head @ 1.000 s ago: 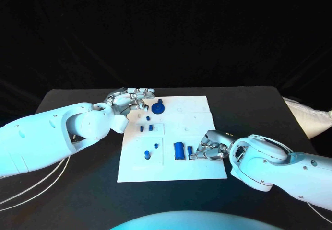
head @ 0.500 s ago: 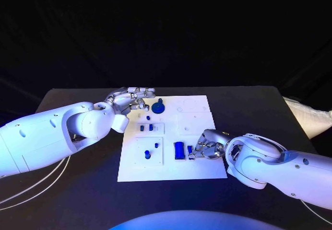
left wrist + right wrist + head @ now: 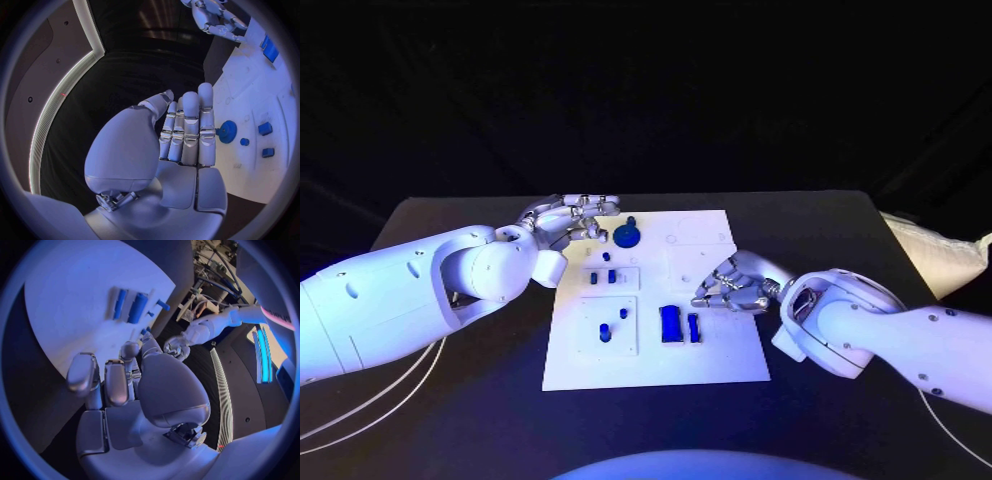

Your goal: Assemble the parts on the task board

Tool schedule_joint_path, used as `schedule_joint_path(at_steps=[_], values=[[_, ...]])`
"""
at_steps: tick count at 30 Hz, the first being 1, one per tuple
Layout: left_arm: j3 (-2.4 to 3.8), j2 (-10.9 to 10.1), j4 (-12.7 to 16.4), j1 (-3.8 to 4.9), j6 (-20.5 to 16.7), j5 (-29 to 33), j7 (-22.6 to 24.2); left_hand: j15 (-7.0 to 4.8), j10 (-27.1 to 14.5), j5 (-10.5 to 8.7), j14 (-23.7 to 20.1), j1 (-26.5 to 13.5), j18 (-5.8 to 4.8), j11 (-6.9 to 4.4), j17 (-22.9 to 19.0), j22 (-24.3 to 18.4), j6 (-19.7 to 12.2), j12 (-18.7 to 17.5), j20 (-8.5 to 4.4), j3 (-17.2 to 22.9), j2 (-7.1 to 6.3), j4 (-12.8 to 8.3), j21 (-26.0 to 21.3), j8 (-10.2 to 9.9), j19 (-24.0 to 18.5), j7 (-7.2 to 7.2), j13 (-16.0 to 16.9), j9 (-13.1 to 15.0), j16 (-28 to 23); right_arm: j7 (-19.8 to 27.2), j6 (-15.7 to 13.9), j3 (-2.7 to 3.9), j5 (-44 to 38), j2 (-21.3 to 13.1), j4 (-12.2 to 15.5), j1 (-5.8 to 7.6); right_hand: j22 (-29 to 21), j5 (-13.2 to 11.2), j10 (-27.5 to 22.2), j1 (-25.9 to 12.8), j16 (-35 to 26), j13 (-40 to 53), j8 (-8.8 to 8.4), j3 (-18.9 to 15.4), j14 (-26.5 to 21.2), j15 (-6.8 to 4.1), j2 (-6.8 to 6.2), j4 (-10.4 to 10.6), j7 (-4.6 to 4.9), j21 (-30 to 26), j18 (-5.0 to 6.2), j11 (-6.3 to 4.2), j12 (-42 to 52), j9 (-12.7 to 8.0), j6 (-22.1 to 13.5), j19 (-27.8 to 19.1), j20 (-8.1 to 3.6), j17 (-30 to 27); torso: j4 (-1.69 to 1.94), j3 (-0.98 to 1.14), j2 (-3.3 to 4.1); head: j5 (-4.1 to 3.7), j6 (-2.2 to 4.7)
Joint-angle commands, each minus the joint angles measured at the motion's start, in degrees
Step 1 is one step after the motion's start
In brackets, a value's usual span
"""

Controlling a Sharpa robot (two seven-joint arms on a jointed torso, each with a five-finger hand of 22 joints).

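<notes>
white task board (image 3: 718, 360) mid desk (image 3: 444, 400). left hand (image 3: 567, 218) by blue gear (image 3: 629, 237) at board's far edge, fingers straight, together, empty. right hand (image 3: 733, 285) over board's right side, fingers curled, holding nothing. blue cylinder (image 3: 671, 323) lies nearby.

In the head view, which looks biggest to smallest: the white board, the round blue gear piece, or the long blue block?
1. White rectangular task board.
2. Long blue rectangular block.
3. Round blue gear-shaped part, though these two look close and the gear lies farther from the camera.

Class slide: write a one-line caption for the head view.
Two robot hands, left hand and right hand, flank a white task board dotted with blue parts.
</notes>
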Motion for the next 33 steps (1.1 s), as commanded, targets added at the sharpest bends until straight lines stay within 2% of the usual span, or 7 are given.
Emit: schedule_joint_path(at_steps=[1,16,17,28,29,31,33], values=[[0.05,0.9,-1.4,-0.26,-2.0,1.9,3.3,0.21,-0.3,-0.23,-1.1,-0.6,0.66,-0.02,-0.3,-0.3,-0.4,0.6,0.20,-0.6,0.31,0.1,-0.7,0.3,-0.9,0.18,-0.1,-0.1,-0.4,19.4,-1.5,0.04,24.7,0.9,-4.2,1.52,-12.7,-0.2,-5.5,1.9,-10.6,-7.4,-0.54,0.2,-2.8,0.83,0.71,-1.3,0.58,-8.9,2.67,0.65,-11.0,-0.2,-1.5,-7.3,0.64,-11.6,-0.45,-0.54,-1.92,-0.32,1.51],[0.06,5.7,-11.0,-0.57,-6.5,4.4,10.5,6.34,-2.5,-0.20,-13.0,-0.5,0.84,2.83,-18.5,-19.0,-2.2,-4.5,7.46,-2.1,0.52,1.6,-23.3,-1.2,-22.6,0.58,-1.2,-0.2,-37.5,34.6,7.2,0.68,53.2,11.4,-29.2,4.87,-48.1,-2.1,-9.6,8.5,-66.1,-48.1,-0.79,5.5,-17.9,7.94,2.89,-6.4,3.81,-52.4,4.76,6.28,-36.1,-7.0,-5.1,-18.0,7.84,-54.5,-1.17,-0.48,-4.82,0.03,7.42],[0.01,5.4,-10.4,-0.58,-4.8,2.9,6.9,4.16,-21.5,-2.52,-30.0,-24.3,-2.93,0.24,-21.1,-28.7,-19.8,-6.0,2.83,-8.7,2.51,-0.1,-24.7,-5.3,-36.6,-2.29,-4.8,-4.0,-42.0,29.0,3.2,0.64,45.7,10.8,-28.0,4.84,-51.8,-4.6,-29.0,-17.1,-67.9,-50.7,-4.42,6.4,-38.1,3.22,-1.23,-9.7,0.92,-58.5,1.56,4.07,-39.9,-9.6,-22.5,-35.5,4.57,-57.9,-1.13,-0.57,-4.31,-0.02,6.65],[0.21,4.9,-6.8,-2.03,-11.7,1.0,9.7,-0.73,-34.8,-8.41,-41.5,-41.3,-4.27,-1.51,-24.0,-37.6,-32.5,-10.3,0.28,-13.5,8.58,-0.1,-30.0,-5.3,-46.5,-4.52,-4.8,-4.0,-47.3,32.4,-3.7,0.92,49.9,10.7,-23.7,3.63,-55.4,-6.6,-42.6,-35.4,-74.2,-54.2,-4.42,6.4,-52.0,3.22,-1.23,-9.7,-1.24,-63.9,0.17,-1.12,-39.9,-11.9,-34.7,-47.2,2.20,-61.5,0.22,0.43,-6.51,0.59,9.64],[0.25,4.7,-6.1,-2.31,-13.0,0.7,10.3,-0.73,-36.2,-8.41,-42.7,-42.9,-4.48,-5.63,-24.2,-38.4,-33.8,-10.3,-0.02,-14.0,8.58,-0.1,-30.0,-5.3,-47.5,-4.72,-4.8,-4.0,-47.7,33.0,-5.0,0.97,50.7,10.7,-22.8,3.39,-55.6,-6.8,-43.8,-37.0,-74.2,-54.4,-4.42,6.4,-53.2,3.22,-1.23,-9.7,-1.43,-64.3,-0.13,-1.12,-39.9,-12.1,-35.7,-48.2,2.00,-61.8,0.34,0.52,-6.71,0.65,9.92],[0.37,4.4,-4.2,-3.11,-16.7,-0.4,11.8,-0.73,-38.8,-8.41,-44.9,-46.2,-4.48,-5.63,-24.7,-39.8,-36.3,-10.3,-0.60,-14.9,8.58,-0.1,-30.0,-5.3,-49.4,-5.14,-4.8,-4.0,-48.5,34.8,-8.7,1.12,53.1,10.7,-20.5,2.73,-56.2,-10.9,-46.5,-40.6,-74.2,-54.9,-4.42,6.4,-56.0,3.22,-1.23,-9.7,-1.85,-65.2,-0.45,-1.12,-39.9,-16.4,-38.2,-50.7,1.53,-62.4,0.55,0.68,-7.05,0.74,10.37],[0.47,4.1,-2.3,-3.85,-20.2,-1.4,13.2,-0.73,-40.9,-8.41,-46.7,-48.8,-5.10,-5.63,-29.0,-41.0,-38.2,-10.3,-1.05,-15.7,8.58,-0.1,-30.0,-5.3,-50.9,-9.31,-4.8,-4.0,-49.0,36.4,-12.0,1.25,55.1,10.7,-18.3,2.14,-56.7,-10.9,-48.6,-43.3,-74.2,-55.2,-4.42,6.4,-58.2,3.22,-1.23,-9.7,-6.00,-66.0,-0.80,-1.12,-39.9,-16.4,-40.0,-52.5,1.19,-62.8,0.60,0.71,-7.13,0.76,10.49]])
